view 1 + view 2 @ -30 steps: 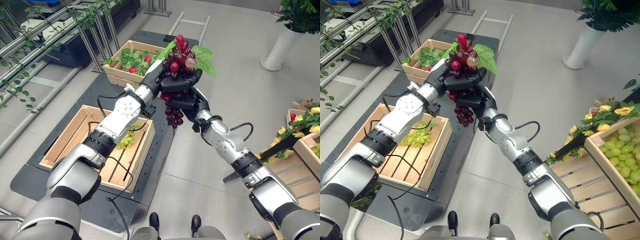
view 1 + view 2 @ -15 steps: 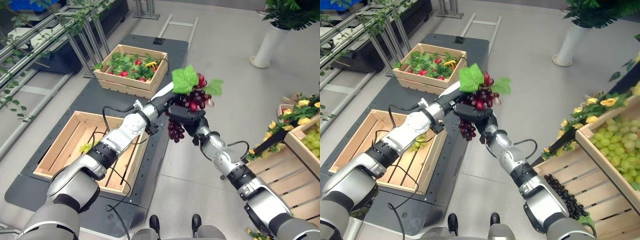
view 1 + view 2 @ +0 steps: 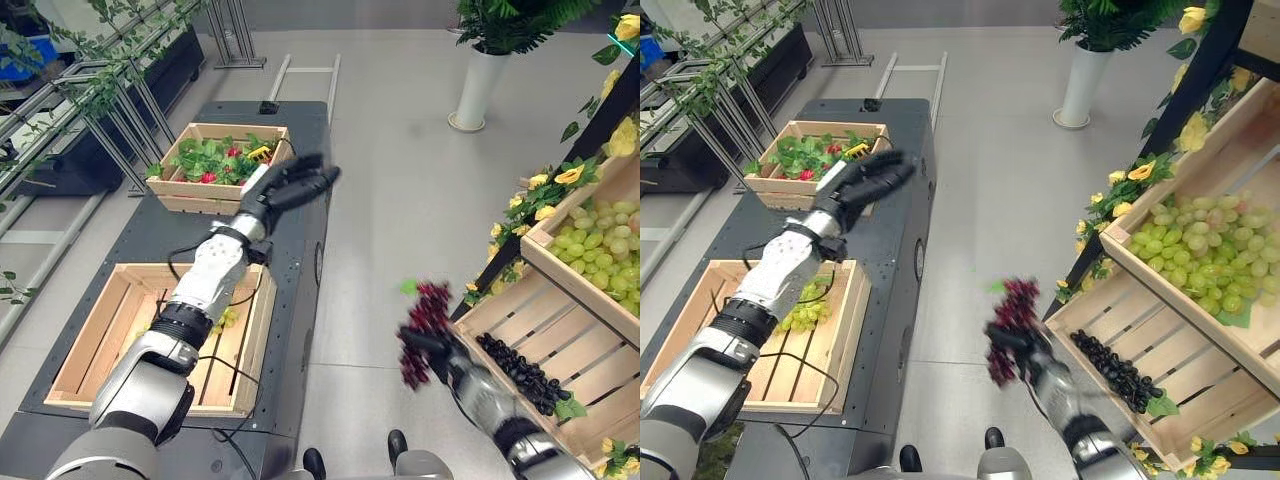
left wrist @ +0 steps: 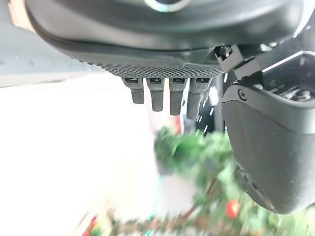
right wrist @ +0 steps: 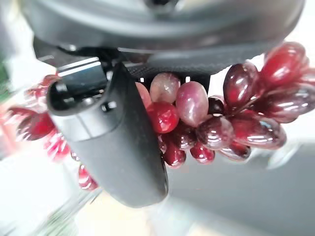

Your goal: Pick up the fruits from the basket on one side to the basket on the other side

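Right robot hand clamps one red grape bunch at 5 o'clock. Left robot hand splayed wide, empty, near two wooden crates.

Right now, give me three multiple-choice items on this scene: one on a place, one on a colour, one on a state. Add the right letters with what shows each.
1. Where is the right robot hand?
A. Over the floor beside the lower shelf crate
B. Inside the floor crate of leafy plants
C. On the white planter

2. What colour is the grape bunch in that robot hand?
A. Green
B. Black
C. Dark red

3. What is the state of the left robot hand?
A. Curled round the red grapes
B. Open, holding nothing
C. Gripping a crate's edge

Answers: A, the eye views show it above bare floor next to the crate of black grapes. C, the right wrist view shows glossy red berries. B, its fingers are straight with nothing between them.
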Controlling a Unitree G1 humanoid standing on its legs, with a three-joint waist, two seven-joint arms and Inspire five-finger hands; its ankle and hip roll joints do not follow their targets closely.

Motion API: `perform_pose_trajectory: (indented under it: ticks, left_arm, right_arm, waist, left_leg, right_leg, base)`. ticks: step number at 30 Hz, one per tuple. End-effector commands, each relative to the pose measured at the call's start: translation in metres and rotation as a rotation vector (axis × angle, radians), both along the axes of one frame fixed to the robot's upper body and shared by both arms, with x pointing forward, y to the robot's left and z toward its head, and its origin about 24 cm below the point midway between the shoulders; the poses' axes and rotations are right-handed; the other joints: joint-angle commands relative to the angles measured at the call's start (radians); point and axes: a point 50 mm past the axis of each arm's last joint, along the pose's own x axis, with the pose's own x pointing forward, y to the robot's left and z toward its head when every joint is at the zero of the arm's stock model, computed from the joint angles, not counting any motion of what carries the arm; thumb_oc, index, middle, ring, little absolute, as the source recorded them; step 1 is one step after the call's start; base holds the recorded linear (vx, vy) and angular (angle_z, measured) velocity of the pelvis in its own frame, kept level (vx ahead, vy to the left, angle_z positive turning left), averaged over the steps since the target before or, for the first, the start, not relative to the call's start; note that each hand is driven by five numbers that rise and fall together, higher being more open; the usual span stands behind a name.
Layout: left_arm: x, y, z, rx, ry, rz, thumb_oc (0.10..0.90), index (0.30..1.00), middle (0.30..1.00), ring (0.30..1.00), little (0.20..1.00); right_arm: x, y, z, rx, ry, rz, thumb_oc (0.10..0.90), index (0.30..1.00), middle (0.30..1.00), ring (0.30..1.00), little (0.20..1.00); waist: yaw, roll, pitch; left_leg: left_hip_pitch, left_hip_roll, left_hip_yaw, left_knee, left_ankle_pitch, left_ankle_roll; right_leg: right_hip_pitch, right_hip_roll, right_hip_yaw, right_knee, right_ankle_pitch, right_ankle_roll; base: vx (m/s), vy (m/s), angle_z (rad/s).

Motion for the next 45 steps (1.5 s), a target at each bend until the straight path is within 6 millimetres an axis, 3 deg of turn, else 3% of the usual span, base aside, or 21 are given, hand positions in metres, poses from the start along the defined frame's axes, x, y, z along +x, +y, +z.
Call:
perform_pose_trajectory:
  ticks: [1,4,9,13,19,21,23,24,27,29,30,33,40,45]
  left_arm:
    - [0.004,0.004,0.035,0.042,-0.209,0.058,0.8,0.9,0.9,0.9,0.9]
    - [0.0,-0.002,0.054,0.165,-0.352,0.085,0.8,0.9,0.9,0.9,0.9]
    - [-0.006,-0.012,0.065,0.262,-0.435,0.068,0.8,0.9,0.9,0.9,0.9]
    - [-0.01,-0.017,0.044,0.228,-0.354,0.034,0.8,0.9,0.9,0.9,0.9]
    - [-0.025,-0.025,-0.022,0.149,-0.139,0.014,0.8,0.9,0.9,0.9,0.9]
    - [-0.033,-0.029,-0.048,0.132,-0.066,0.034,0.8,0.9,0.9,0.9,0.9]
    - [-0.036,-0.031,-0.055,0.131,-0.047,0.039,0.8,0.9,0.9,0.9,0.9]
    - [-0.04,-0.032,-0.063,0.123,-0.034,0.052,0.8,0.9,0.9,0.9,0.9]
    - [-0.044,-0.033,-0.069,0.121,-0.027,0.073,0.8,0.9,0.9,0.9,0.9]
    - [-0.045,-0.034,-0.076,0.137,0.001,0.09,0.8,0.9,0.9,0.9,0.9]
    - [-0.045,-0.034,-0.076,0.137,0.001,0.09,0.8,0.9,0.9,0.9,0.9]
    - [-0.043,-0.035,-0.076,0.156,0.009,0.087,0.8,0.9,0.9,0.9,0.9]
    - [-0.038,-0.038,-0.066,0.155,-0.019,0.052,0.8,0.9,0.9,0.9,0.9]
    - [-0.033,-0.043,-0.055,0.171,-0.045,0.013,0.8,0.9,0.9,0.9,0.9]
  right_arm:
    - [0.031,0.018,0.02,0.094,-0.187,0.103,0.4,0.3,0.3,0.3,0.3]
    - [0.008,0.013,0.006,0.158,-0.157,0.041,0.4,0.3,0.3,0.3,0.3]
    - [-0.007,0.011,0.0,0.175,-0.162,-0.006,0.4,0.3,0.3,0.3,0.3]
    - [-0.009,0.012,0.002,0.162,-0.187,-0.033,0.4,0.3,0.3,0.3,0.3]
    - [0.001,0.012,0.019,0.125,-0.289,-0.092,0.4,0.3,0.3,0.3,0.3]
    - [0.016,0.01,0.038,0.083,-0.386,-0.106,0.4,0.3,0.3,0.3,0.3]
    - [0.024,0.008,0.05,0.055,-0.438,-0.108,0.4,0.3,0.3,0.3,0.3]
    - [0.036,0.001,0.069,0.028,-0.522,-0.109,0.4,0.3,0.3,0.3,0.3]
    - [0.05,-0.011,0.094,-0.006,-0.625,-0.122,0.4,0.3,0.3,0.3,0.3]
    - [0.062,-0.032,0.119,-0.048,-0.705,-0.169,0.4,0.3,0.3,0.3,0.3]
    - [0.062,-0.032,0.119,-0.048,-0.706,-0.169,0.4,0.3,0.3,0.3,0.3]
    - [0.075,-0.059,0.149,-0.118,-0.79,-0.226,0.4,0.3,0.3,0.3,0.3]
    - [0.088,-0.094,0.192,-0.227,-0.891,-0.369,0.4,0.3,0.3,0.3,0.3]
    - [0.088,-0.118,0.212,-0.343,-0.889,-0.45,0.4,0.3,0.3,0.3,0.3]
  waist:
    - [0.0,0.011,-0.127]
    - [-0.005,0.006,-0.126]
    - [-0.014,0.002,-0.126]
    - [-0.02,-0.004,-0.118]
    - [-0.027,-0.027,-0.067]
    - [-0.033,-0.048,-0.004]
    - [-0.033,-0.057,0.029]
    - [-0.037,-0.07,0.091]
    - [-0.045,-0.08,0.168]
    - [-0.048,-0.084,0.219]
    - [-0.048,-0.084,0.218]
    - [-0.045,-0.085,0.261]
    - [-0.034,-0.085,0.294]
    - [-0.027,-0.09,0.294]
  left_leg:
    - [0.023,-0.025,-0.015,0.003,-0.165,0.0]
    - [0.024,-0.025,-0.011,0.003,-0.169,0.0]
    - [0.028,-0.024,-0.012,0.003,-0.172,0.0]
    - [0.034,-0.024,-0.009,0.003,-0.173,0.001]
    - [0.002,-0.019,0.01,0.04,-0.182,0.012]
    - [-0.062,-0.017,0.018,0.103,-0.194,0.02]
    - [-0.102,-0.013,0.024,0.148,-0.202,0.024]
    - [-0.171,-0.007,0.033,0.253,-0.232,0.032]
    - [-0.28,0.007,0.031,0.425,-0.291,0.036]
    - [-0.389,0.013,0.028,0.554,-0.326,0.038]
    - [-0.391,0.014,0.028,0.556,-0.327,0.038]
    - [-0.491,0.018,0.024,0.67,-0.363,0.044]
    - [-0.645,0.023,-0.009,0.867,-0.431,0.053]
    - [-0.723,0.024,-0.029,0.93,-0.431,0.06]
  right_leg:
    - [0.018,0.033,-0.035,0.004,-0.095,-0.021]
    - [0.017,0.032,-0.034,0.003,-0.093,-0.017]
    - [0.019,0.032,-0.031,0.001,-0.089,-0.015]
    - [0.017,0.033,-0.024,0.009,-0.088,-0.012]
    - [-0.039,0.035,-0.006,0.064,-0.097,-0.012]
    - [-0.108,0.038,0.004,0.13,-0.109,-0.013]
    - [-0.147,0.04,0.01,0.171,-0.115,-0.016]
    - [-0.208,0.04,0.006,0.247,-0.131,-0.021]
    - [-0.303,0.043,-0.006,0.376,-0.164,-0.028]
    - [-0.402,0.044,-0.02,0.48,-0.185,-0.046]
    - [-0.403,0.044,-0.02,0.481,-0.185,-0.046]
    - [-0.499,0.044,-0.042,0.59,-0.217,-0.062]
    - [-0.628,0.045,-0.069,0.758,-0.265,-0.085]
    - [-0.688,0.048,-0.077,0.805,-0.26,-0.098]
  base:
    - [0.01,-0.006,-0.08]
    - [0.01,-0.011,-0.13]
    - [0.03,-0.011,-0.03]
    - [0.07,0.002,0.01]
    - [0.02,-0.004,-0.02]
    - [-0.12,-0.031,-0.1]
    - [-0.19,-0.032,-0.21]
    - [-0.21,-0.031,-0.22]
    - [-0.19,-0.012,-0.22]
    - [-0.16,-0.003,-0.12]
    - [-0.12,-0.007,0.02]
    - [-0.09,-0.006,0.07]
    - [-0.06,-0.023,0.02]
    - [-0.06,-0.056,0.03]
